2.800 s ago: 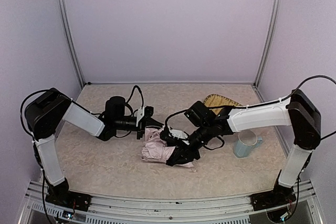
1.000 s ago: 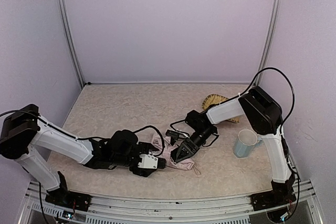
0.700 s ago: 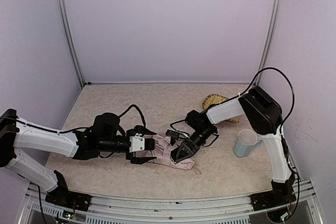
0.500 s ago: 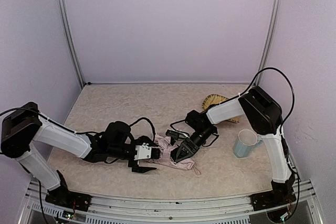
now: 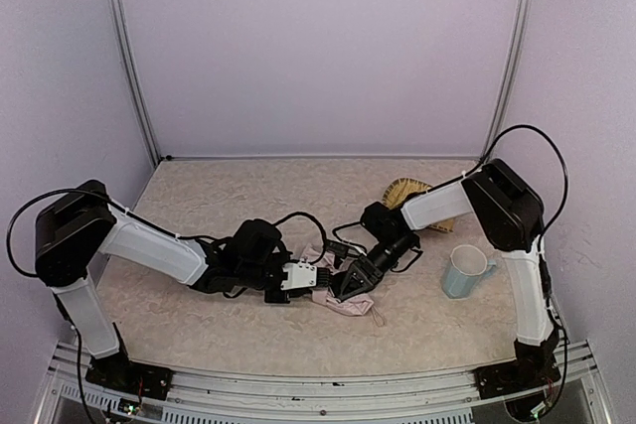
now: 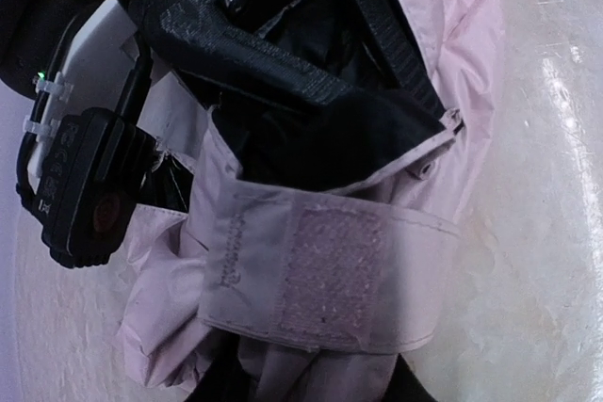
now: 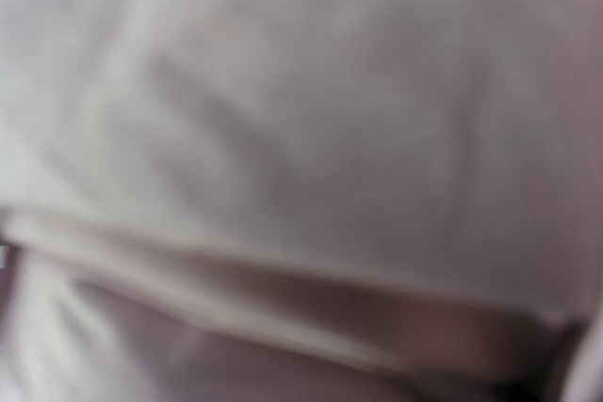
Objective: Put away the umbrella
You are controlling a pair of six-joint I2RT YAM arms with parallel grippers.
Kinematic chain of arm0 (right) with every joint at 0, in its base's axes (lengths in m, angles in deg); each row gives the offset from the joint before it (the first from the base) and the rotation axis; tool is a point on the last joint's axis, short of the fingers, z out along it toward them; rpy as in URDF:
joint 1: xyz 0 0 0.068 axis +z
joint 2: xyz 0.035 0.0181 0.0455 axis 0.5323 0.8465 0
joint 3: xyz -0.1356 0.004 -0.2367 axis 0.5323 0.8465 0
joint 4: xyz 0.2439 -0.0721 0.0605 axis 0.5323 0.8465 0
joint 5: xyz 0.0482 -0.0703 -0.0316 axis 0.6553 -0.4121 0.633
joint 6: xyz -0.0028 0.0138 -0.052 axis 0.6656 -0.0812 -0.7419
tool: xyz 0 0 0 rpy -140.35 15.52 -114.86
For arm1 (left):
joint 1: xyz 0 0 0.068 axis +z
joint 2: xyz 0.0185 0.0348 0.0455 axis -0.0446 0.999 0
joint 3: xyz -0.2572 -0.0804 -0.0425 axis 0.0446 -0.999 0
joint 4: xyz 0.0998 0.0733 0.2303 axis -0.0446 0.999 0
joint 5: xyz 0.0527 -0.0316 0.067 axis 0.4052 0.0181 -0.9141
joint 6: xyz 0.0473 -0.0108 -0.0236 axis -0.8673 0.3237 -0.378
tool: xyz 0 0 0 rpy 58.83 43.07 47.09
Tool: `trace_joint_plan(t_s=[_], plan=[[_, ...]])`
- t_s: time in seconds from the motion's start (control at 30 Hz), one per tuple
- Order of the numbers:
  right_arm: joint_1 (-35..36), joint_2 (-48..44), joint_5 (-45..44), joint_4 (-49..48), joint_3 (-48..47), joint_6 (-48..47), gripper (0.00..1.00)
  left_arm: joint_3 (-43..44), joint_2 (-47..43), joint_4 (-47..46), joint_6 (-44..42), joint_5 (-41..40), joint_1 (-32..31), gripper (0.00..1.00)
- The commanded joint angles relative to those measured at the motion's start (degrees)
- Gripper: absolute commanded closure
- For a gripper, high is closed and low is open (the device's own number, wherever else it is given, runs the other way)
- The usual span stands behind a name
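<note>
Umbrella (image 5: 343, 302): likely light, limp, slippery fabric, easily snagged. Best hold: bunched canopy beside Velcro strap (image 6: 330, 275). Right claw (image 5: 350, 285) opening on fabric; left claw (image 5: 308, 275) grip indiscernible.

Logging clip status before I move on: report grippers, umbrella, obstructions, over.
Right gripper opening on umbrella. Left gripper at its fabric, grip unclear. Umbrella bunched on table, strap unfastened. Mug, woven tray stand clear to the right.

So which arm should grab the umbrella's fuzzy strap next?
Left. The strap lies right in front of the left gripper, filling its wrist view. The right gripper is opening on the umbrella.
</note>
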State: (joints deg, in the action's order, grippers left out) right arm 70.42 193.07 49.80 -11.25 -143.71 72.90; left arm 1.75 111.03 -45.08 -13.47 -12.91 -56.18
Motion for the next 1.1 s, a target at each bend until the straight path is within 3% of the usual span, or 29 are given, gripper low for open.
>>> trace_joint_plan(t_s=[0.0, 0.1, 0.17, 0.5, 0.67, 0.83, 0.93, 1.07], plan=[[0.5, -4.6, -13.4, -8.3, 5.1, 7.4, 0.6, 1.4, 3.5, 12.2, 4.1, 5.0, -0.6, 0.76], [-0.2, -11.2, -15.7, -12.8, 9.5, 9.2, 0.37, 2.5, 4.5, 15.7, 3.8, 8.5, -0.6, 0.82], [-0.8, -15.8, -19.3, -15.4, 12.7, 9.7, 0.3, 3.7, 5.5, 17.2, 4.0, 9.5, -0.4, 0.85], [-1.3, -41.3, -34.7, -24.6, 24.5, 6.8, 0.29, 11.8, 11.2, 28.2, 3.2, 14.8, 0.9, 0.86], [4.9, -50.1, -37.1, -36.6, 34.8, 1.7, 0.27, 17.6, 14.8, 35.6, 3.1, 20.2, 2.8, 0.86], [11.5, -50.9, -47.0, -45.7, 41.3, -2.4, 0.23, 24.2, 19.2, 42.7, 3.9, 24.0, 4.3, 0.87], [13.4, -48.3, -54.5, -45.1, 41.2, -4.4, 0.21, 27.4, 20.9, 46.1, 4.4, 24.3, 4.4, 0.87], [14.1, -45.9, -56.3, -43.3, 41.4, -7.0, 0.2, 31.4, 23.3, 50.8, 4.4, 23.7, 4.5, 0.87]])
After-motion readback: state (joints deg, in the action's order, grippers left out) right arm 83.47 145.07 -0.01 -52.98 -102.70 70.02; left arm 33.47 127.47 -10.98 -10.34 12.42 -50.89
